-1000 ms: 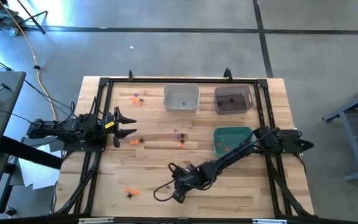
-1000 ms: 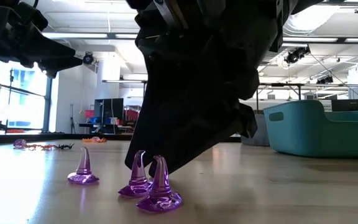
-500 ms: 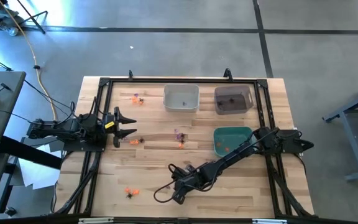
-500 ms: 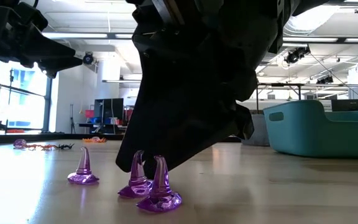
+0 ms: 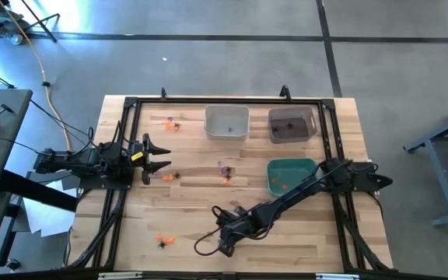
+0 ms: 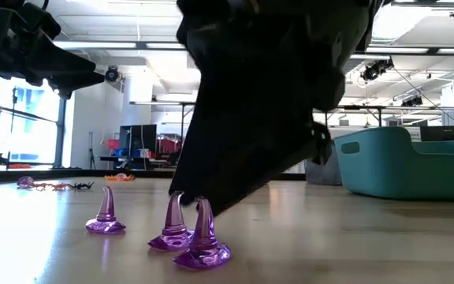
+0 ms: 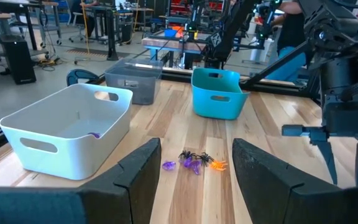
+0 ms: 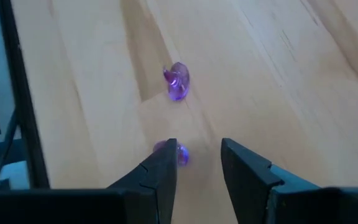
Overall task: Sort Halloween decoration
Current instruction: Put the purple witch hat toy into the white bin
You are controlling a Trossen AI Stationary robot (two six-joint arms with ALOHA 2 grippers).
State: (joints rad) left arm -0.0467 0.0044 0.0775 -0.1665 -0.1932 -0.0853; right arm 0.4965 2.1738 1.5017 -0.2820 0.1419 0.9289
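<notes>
Hanging low over the front of the table (image 5: 317, 233) with the right pincer (image 8: 197, 150), fingers a little apart and gripping nothing, likely lining up on the purple hats (image 6: 202, 241) (3 of them, standing close together). Sitting just beside 1 fingertip, the nearest hat (image 8: 178, 154), not yet between the 2 fingers. Waiting at the left edge with the left pincer (image 5: 157, 158), partly open and empty, probably to leave room. Lying about in small bunches, more trinkets (image 7: 192, 162). Standing ready for sorting, the white bin (image 5: 226, 110), dark bin (image 5: 292, 110) and teal bin (image 5: 290, 162).
</notes>
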